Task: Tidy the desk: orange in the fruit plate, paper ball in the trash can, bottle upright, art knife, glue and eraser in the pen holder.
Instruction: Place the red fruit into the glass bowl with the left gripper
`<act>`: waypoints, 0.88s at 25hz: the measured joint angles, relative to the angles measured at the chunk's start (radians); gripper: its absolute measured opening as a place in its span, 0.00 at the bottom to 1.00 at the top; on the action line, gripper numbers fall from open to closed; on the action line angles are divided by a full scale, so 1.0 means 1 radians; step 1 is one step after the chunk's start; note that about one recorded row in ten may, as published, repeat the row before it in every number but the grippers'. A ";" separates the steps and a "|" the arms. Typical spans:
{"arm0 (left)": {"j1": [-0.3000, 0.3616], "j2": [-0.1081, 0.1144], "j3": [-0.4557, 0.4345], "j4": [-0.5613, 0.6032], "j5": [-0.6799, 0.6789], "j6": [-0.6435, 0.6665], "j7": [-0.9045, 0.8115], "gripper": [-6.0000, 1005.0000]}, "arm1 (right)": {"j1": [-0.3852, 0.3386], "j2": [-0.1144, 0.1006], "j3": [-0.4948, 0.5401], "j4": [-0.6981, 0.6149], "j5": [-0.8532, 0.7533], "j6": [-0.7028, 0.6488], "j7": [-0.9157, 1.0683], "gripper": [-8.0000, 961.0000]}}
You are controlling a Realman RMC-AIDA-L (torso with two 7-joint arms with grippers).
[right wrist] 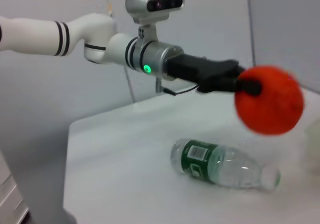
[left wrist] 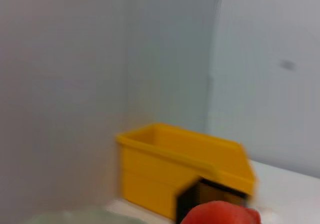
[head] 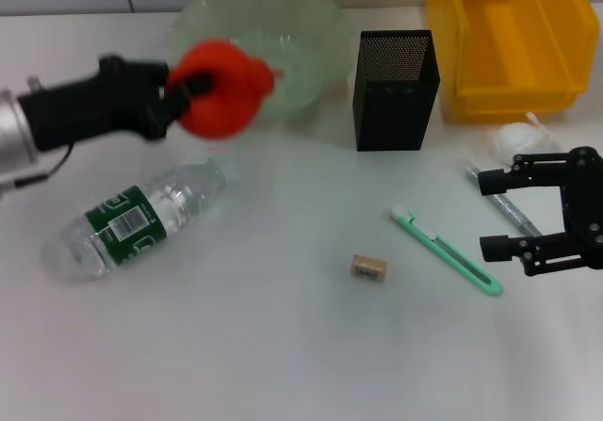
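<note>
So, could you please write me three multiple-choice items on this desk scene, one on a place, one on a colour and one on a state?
1. Where is the orange?
A. Lying in the yellow bin
B. Held by the left claw above the near rim of the fruit plate
C. Resting on the table beside the eraser

2. What colour is the art knife?
A. Green
B. Red
C. Black

3. In what state is the bottle?
A. Standing upright
B. Lying on its side
C. Held in the right claw

Answers:
1 B: the head view shows the left claw closed on the orange at the plate's near edge.
2 A: its long handle is mint green.
3 B: it lies flat on the table; the right claw is open and empty near the knife.
</note>
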 joint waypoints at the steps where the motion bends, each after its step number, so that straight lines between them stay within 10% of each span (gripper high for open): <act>1: -0.014 -0.001 0.003 0.001 -0.017 -0.036 -0.006 0.10 | -0.003 -0.002 0.008 0.017 0.003 0.004 -0.013 0.82; 13: -0.234 -0.003 0.110 -0.111 -0.046 -0.542 -0.090 0.10 | -0.017 0.002 0.009 0.096 0.005 0.013 -0.069 0.82; 22: -0.274 -0.008 0.312 -0.144 -0.189 -0.733 -0.100 0.16 | -0.010 0.003 0.007 0.104 -0.001 0.017 -0.072 0.82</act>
